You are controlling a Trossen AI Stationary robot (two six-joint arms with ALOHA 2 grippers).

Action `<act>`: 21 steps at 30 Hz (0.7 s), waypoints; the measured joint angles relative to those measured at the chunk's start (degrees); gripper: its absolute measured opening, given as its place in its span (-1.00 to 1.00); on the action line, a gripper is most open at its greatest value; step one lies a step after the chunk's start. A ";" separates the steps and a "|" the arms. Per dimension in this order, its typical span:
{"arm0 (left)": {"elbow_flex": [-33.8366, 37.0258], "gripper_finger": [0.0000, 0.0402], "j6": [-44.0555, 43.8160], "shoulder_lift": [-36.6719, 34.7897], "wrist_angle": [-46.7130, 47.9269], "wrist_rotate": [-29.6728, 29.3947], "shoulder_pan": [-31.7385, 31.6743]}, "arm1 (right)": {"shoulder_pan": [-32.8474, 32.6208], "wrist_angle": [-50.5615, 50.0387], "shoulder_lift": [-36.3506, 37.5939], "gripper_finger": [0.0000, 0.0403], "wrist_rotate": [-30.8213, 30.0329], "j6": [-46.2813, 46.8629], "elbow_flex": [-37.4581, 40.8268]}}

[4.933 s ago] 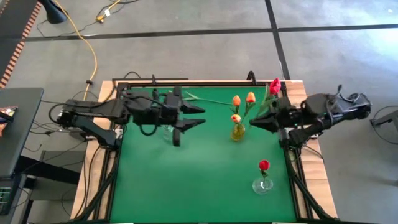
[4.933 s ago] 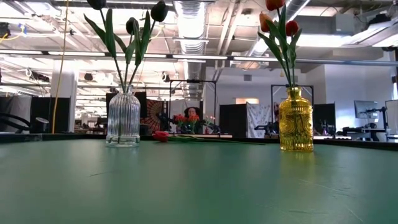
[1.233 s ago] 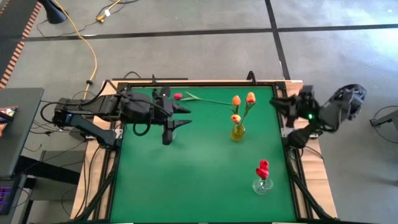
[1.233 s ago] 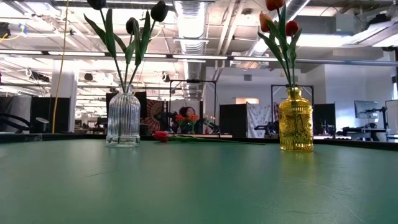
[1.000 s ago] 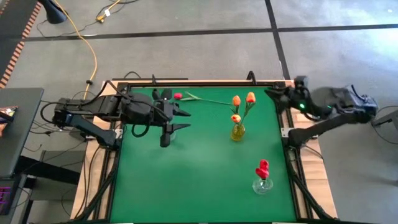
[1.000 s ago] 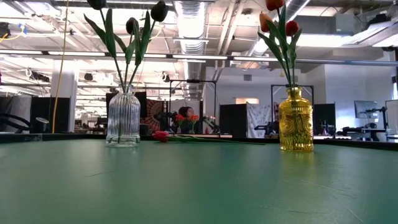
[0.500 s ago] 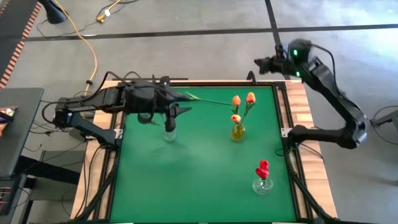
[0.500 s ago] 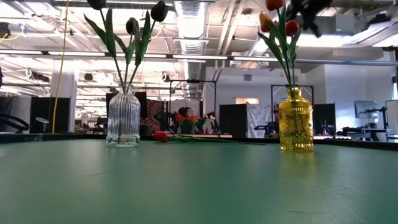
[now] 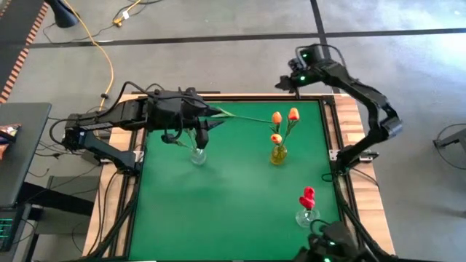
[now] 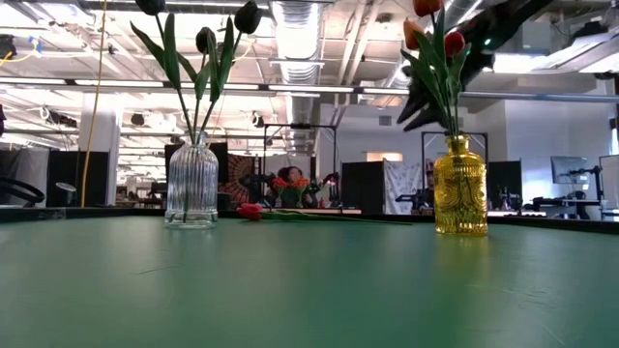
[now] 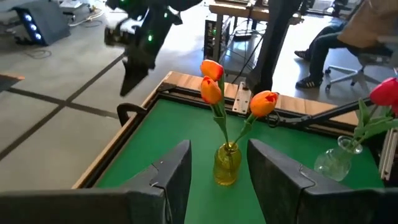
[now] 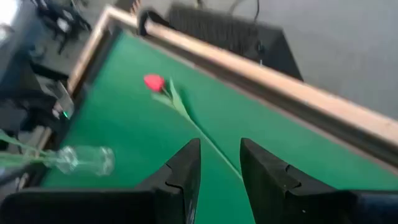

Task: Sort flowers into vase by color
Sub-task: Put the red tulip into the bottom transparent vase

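Low view: black tulip heads [image 10: 248, 16] in ribbed clear vase [image 10: 191, 184] partly cut by top edge. Orange tulips [image 10: 427, 8] likewise clipped. High view: left arm [image 9: 167, 113] covers that vase's flowers. Right wrist view: whole scene motion-blurred; lying red tulip [image 12: 154, 82] soft. Left wrist view: red tulip [image 11: 385, 93] cut at edge.

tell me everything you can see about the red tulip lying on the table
The loose red tulip is small and artificial-looking, with a red head, a thin green stem and a narrow leaf. It lies flat on the green table along the far edge, head toward the left arm's side, stem running toward the yellow vase. In the high view the left arm covers its head. Nothing grips it.
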State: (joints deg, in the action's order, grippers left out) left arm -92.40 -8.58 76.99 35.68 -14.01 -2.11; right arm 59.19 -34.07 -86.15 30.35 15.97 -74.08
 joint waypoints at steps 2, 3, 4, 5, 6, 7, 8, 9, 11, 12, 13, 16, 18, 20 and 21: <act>0.00 -0.28 -1.13 0.00 0.00 -0.02 0.00 | -0.76 -0.31 -2.23 -0.31 -0.09 -0.83 0.00; 0.00 -0.28 -1.69 0.00 0.02 -0.02 0.02 | -1.31 -0.13 -3.13 -0.31 -0.15 -1.06 0.00; 0.00 -0.28 -2.04 0.00 0.10 -0.04 0.10 | -1.83 -0.01 -4.01 -0.31 -0.23 -1.12 0.00; 0.00 -0.28 -2.31 0.00 0.27 -0.16 0.26 | -2.27 0.05 -4.87 -0.31 -0.29 -1.10 0.00; 0.00 -0.28 -2.48 0.00 0.60 -0.16 0.36 | -2.69 0.09 -5.70 -0.31 -0.35 -1.12 0.00; 0.00 -0.28 -2.52 0.00 0.93 -0.17 0.49 | -3.38 0.18 -6.49 -0.31 -0.54 -1.21 0.00; 0.00 -0.28 -2.50 0.00 1.25 -0.16 0.62 | -4.15 0.40 -7.31 -0.31 -0.76 -1.37 0.00; 0.00 -0.28 -2.50 0.00 1.38 -0.15 0.76 | -5.00 0.59 -8.04 -0.31 -1.30 -1.91 0.00; 0.00 -0.28 -2.49 0.00 1.38 -0.15 1.02 | -6.89 0.51 -9.51 -0.31 -3.13 -3.61 0.00; 0.00 -0.28 -2.49 0.00 1.38 -0.15 1.12 | -7.93 0.60 -10.30 -0.31 -4.16 -4.38 0.00; 0.00 -0.28 -2.49 0.00 1.37 -0.15 1.24 | -8.89 0.68 -11.08 -0.31 -5.13 -5.15 0.00; 0.00 -0.28 -2.13 0.00 1.38 -0.15 1.50 | -11.40 1.40 -13.51 -0.31 -6.65 -6.13 0.00; 0.00 -0.28 -1.90 0.00 1.37 -0.14 1.60 | -12.57 2.53 -14.98 -0.31 -6.71 -6.14 0.00; 0.00 -0.28 -1.79 0.00 1.38 -0.15 1.60 | -13.57 3.40 -16.49 -0.31 -6.92 -6.19 0.00; 0.00 -0.28 -1.80 0.00 1.37 -0.13 1.60 | -14.02 3.66 -17.25 -0.31 -7.66 -6.41 0.00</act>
State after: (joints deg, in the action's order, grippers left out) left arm -92.40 -10.38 76.99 37.06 -14.13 -0.51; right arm 45.17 -30.41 -103.40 22.69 9.56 -74.08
